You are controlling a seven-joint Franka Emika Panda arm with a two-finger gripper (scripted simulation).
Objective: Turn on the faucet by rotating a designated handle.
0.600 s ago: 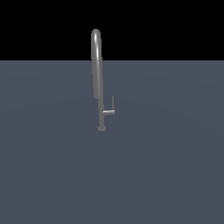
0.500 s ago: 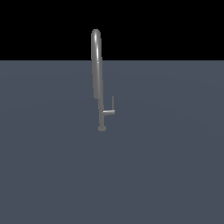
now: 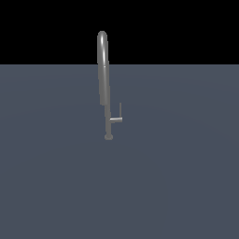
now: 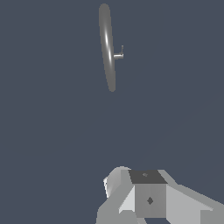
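Grey metal makes up the faucet (image 3: 103, 84), a slim gooseneck pipe that stands upright on a flat blue-grey surface (image 3: 186, 177), a little left of the middle of the exterior view. Its long axis runs straight up from a small round base (image 3: 108, 137) to a narrow arch at the top, which rises past the far edge of the surface into the black background (image 3: 186, 28). The arch is seen almost edge-on, so the returning leg of the spout overlaps the riser and ends partway down the pipe.

Low on the pipe, the handle (image 3: 116, 116) juts out as a short horizontal stub pointing toward the exterior view's right; at its outer end a thin rod points straight up, parallel to the pipe and just beside it without touching.

From the wrist view the faucet (image 4: 107, 46) appears foreshortened as a long slim oval, with the handle (image 4: 119, 53) sticking out from one side. A pale grey blocky part of the gripper (image 4: 148, 197) shows at the frame edge, well apart from the faucet. Its fingertips are out of sight, so I cannot tell whether they are apart or together.
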